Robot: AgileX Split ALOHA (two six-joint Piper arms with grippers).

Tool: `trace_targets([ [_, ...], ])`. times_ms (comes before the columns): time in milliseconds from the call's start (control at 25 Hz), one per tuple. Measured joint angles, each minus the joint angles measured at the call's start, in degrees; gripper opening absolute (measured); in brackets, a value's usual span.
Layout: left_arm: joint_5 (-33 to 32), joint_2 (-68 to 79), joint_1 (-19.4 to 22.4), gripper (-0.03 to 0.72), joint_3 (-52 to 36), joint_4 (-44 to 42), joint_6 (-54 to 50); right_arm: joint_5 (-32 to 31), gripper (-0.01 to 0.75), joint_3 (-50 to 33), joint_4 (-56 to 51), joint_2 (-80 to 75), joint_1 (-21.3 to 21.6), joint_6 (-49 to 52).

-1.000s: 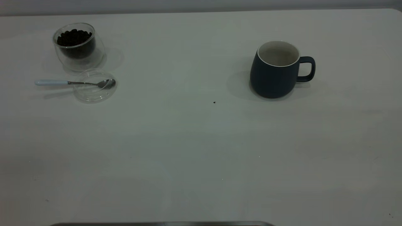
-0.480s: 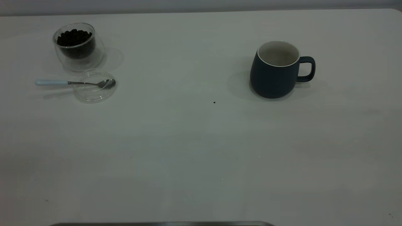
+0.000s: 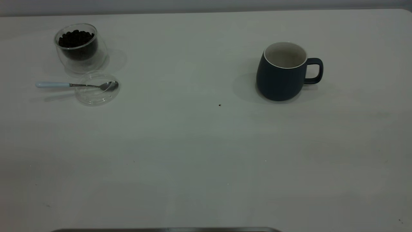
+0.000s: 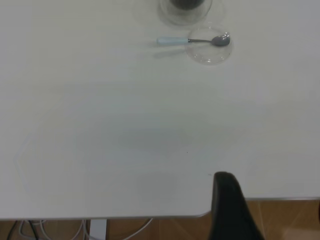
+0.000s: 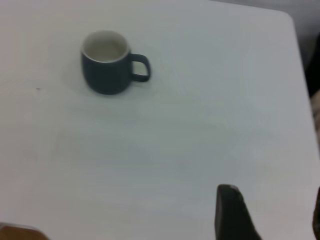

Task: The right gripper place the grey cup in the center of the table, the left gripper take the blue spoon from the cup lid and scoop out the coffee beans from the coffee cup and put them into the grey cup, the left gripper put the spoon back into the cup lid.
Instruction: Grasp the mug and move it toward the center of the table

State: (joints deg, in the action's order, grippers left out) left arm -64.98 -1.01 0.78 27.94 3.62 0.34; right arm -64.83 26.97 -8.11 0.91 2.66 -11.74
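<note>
The grey cup [image 3: 280, 72] stands upright on the table [image 3: 193, 154], off to the right of the middle in the exterior view, its loop handle pointing right and its white inside bare. Neither arm shows in that view. In the right wrist view the cup [image 5: 107, 64] sits far ahead of the right gripper [image 5: 270, 215], well apart from it; only one black finger [image 5: 231, 212] shows fully at the frame's edge, with a sliver of the other at the far side, and the gap between them is wide and holds nothing.

The coffee cup [image 3: 79, 46], heaped with coffee beans [image 3: 76, 38], stands at the far left of the table. Just in front of it lies the cup lid [image 3: 97, 88], with the blue spoon [image 3: 75, 85] resting across it: metal bowl on the lid, pale handle reaching out over the tabletop.

From the left wrist view these lie far ahead of the left gripper [image 4: 227, 207], of which a single black finger is visible; the gripper is open. The coffee cup [image 4: 186, 9] is cut off by that frame's edge, so only its base shows, while the spoon [image 4: 192, 40] and lid [image 4: 210, 49] are small but whole.
</note>
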Motion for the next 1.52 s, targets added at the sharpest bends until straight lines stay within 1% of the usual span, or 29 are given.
trace_targets([
  [200, 0.0, 0.0, 0.0, 0.486, 0.0, 0.0, 0.0, -0.14, 0.358, 0.0, -4.93, -0.79, 0.0, -0.89],
  [320, 0.0, 0.0, 0.0, 0.486, 0.0, 0.0, 0.0, 0.3, 0.358, 0.0, -10.46, -5.26, 0.0, -1.58],
  [440, 0.0, 0.0, 0.0, 0.486, 0.0, 0.0, 0.0, 2.68, 0.358, 0.0, -16.03, -12.42, 0.0, -3.54],
  [600, 0.0, 0.0, 0.0, 0.486, 0.0, 0.0, 0.0, 7.19, 0.358, 0.0, -20.76, -24.93, 0.0, -11.75],
  [800, 0.0, 0.0, 0.0, 0.486, 0.0, 0.0, 0.15, 15.81, 0.358, 0.0, -28.72, -43.34, 0.0, -22.65],
  [960, 0.0, 0.0, 0.0, 0.486, 0.0, 0.0, 0.15, 23.75, 0.358, 0.07, -40.15, -57.88, 0.0, -33.67],
  [1040, 0.0, 0.0, 0.0, 0.486, 0.0, 0.0, 0.15, 26.04, 0.358, 0.5, -46.71, -64.34, 0.0, -39.69],
  [1160, -0.01, 0.0, 0.0, 0.486, 0.0, 0.0, 0.15, 26.62, 0.358, 3.34, -53.43, -73.9, 0.0, -47.61],
  [1320, -0.01, 0.0, 0.0, 0.486, 0.0, 0.0, 0.15, 28.01, 0.358, 9.76, -58.6, -85.48, 0.0, -53.74],
  [1440, -0.01, 0.0, 0.0, 0.486, 0.0, 0.0, 0.15, 31.23, 0.358, 16.21, -59.37, -93.36, 0.0, -56.45],
  [1520, -0.01, 0.0, 0.0, 0.486, 0.0, 0.0, 0.15, 34.65, 0.358, 20.46, -59.43, -99.16, 0.39, -57.65],
])
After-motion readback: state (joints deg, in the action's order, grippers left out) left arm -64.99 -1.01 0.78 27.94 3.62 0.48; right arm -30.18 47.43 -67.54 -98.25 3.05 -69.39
